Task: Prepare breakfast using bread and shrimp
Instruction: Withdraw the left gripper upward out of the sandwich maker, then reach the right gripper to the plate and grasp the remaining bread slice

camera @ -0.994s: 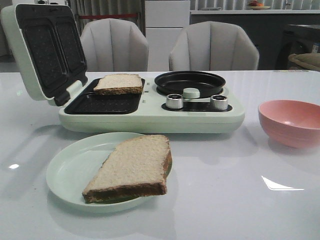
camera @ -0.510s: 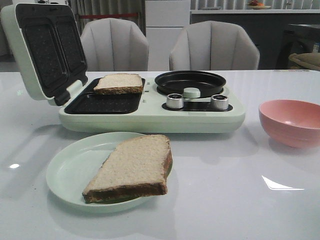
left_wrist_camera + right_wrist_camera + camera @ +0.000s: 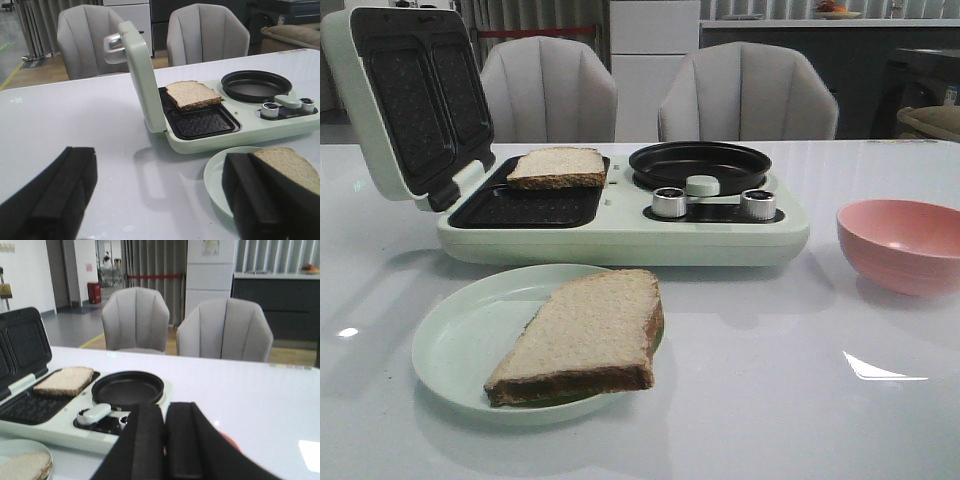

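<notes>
One bread slice [image 3: 557, 166] lies in the far tray of the open sandwich maker [image 3: 620, 235]. A second bread slice [image 3: 585, 335] lies on the pale green plate [image 3: 460, 345] in front of it and overhangs the rim. No shrimp shows in any view. Neither gripper shows in the front view. In the left wrist view my left gripper [image 3: 160, 195] is open wide and empty over the table, left of the plate [image 3: 217, 175]. In the right wrist view my right gripper [image 3: 165, 440] is mostly closed, in front of the maker's knobs.
A round black pan [image 3: 700, 165] sits on the maker's right half, behind two metal knobs [image 3: 669, 203]. The maker's lid [image 3: 395, 100] stands open at the left. A pink bowl [image 3: 900, 245] stands to the right. Two grey chairs [image 3: 745, 95] stand behind the table.
</notes>
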You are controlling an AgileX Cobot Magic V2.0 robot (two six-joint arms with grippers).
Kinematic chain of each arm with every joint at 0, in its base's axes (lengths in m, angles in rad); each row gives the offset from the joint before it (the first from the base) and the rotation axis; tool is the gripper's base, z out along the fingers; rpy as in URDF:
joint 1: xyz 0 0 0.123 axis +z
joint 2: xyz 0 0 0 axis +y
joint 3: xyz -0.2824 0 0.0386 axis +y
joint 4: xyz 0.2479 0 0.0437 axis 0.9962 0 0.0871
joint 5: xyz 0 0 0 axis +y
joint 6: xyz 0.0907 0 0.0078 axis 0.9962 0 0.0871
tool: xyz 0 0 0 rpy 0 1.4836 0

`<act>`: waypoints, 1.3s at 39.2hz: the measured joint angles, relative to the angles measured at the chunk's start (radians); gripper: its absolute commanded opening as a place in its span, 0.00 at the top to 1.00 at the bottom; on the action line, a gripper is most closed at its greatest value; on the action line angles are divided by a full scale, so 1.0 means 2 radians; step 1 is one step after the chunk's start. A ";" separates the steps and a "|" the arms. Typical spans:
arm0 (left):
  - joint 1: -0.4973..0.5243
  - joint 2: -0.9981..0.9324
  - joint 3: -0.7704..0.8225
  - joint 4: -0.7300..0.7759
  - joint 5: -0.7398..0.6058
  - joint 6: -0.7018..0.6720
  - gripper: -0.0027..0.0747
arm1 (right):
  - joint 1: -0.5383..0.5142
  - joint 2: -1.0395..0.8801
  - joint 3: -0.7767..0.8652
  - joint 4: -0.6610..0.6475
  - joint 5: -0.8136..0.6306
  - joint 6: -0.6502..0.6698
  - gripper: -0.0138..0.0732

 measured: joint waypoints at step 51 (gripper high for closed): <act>0.000 0.000 0.000 0.000 0.000 0.000 0.24 | 0.022 0.515 -0.238 0.254 0.186 -0.038 0.29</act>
